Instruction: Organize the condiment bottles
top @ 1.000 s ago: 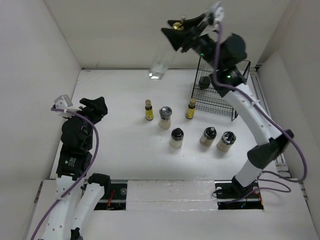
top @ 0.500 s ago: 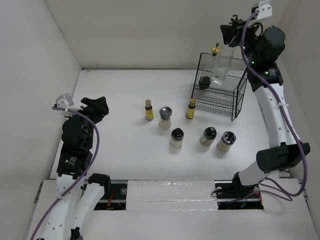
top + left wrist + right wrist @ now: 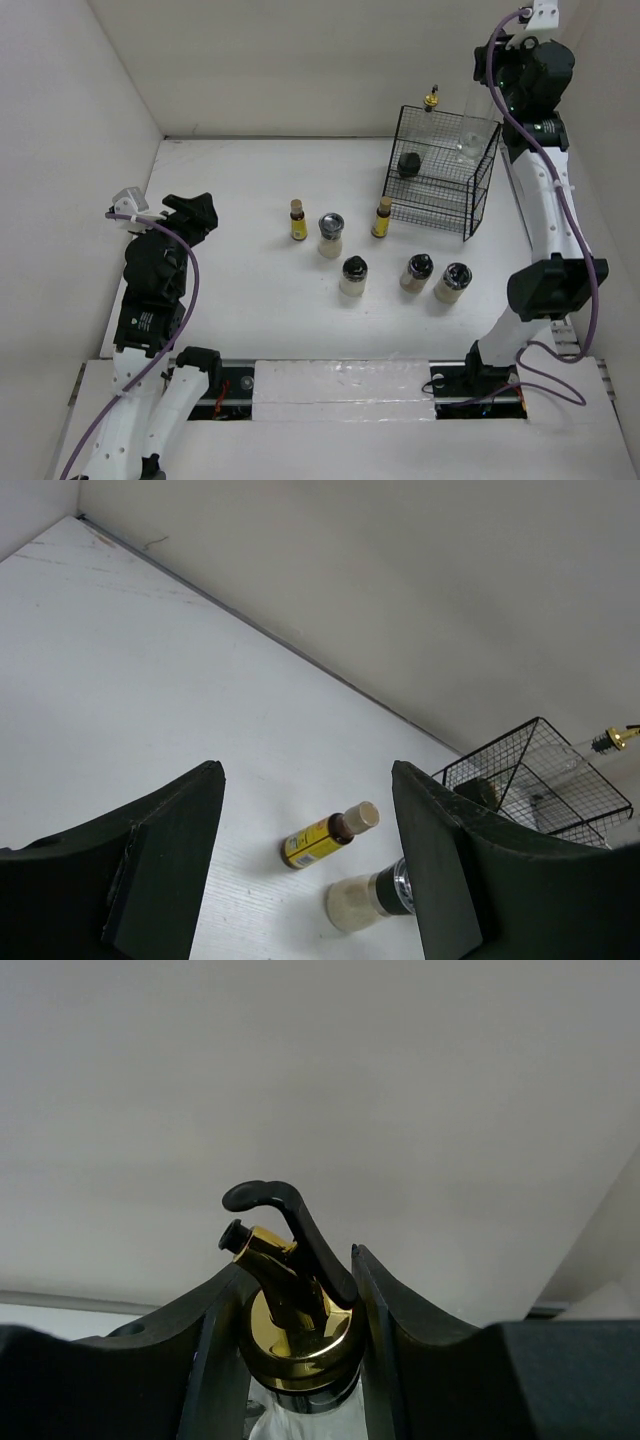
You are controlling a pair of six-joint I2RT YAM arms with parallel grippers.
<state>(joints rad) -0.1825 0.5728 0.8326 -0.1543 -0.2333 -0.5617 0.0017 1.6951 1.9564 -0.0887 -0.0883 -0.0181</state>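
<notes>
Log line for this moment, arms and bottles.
right fingers: shut on tall glass bottle at wire basket | left fingers: open, empty | on table: four shaker jars, two yellow bottles

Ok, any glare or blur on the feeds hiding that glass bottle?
Top external: even light, sharp, but the glass bottle nearly vanishes against the pale wall. Right wrist: its gold pourer is crisp in the right claw. Left wrist: left claw dark and soft, yellow bottle sharp.
</notes>
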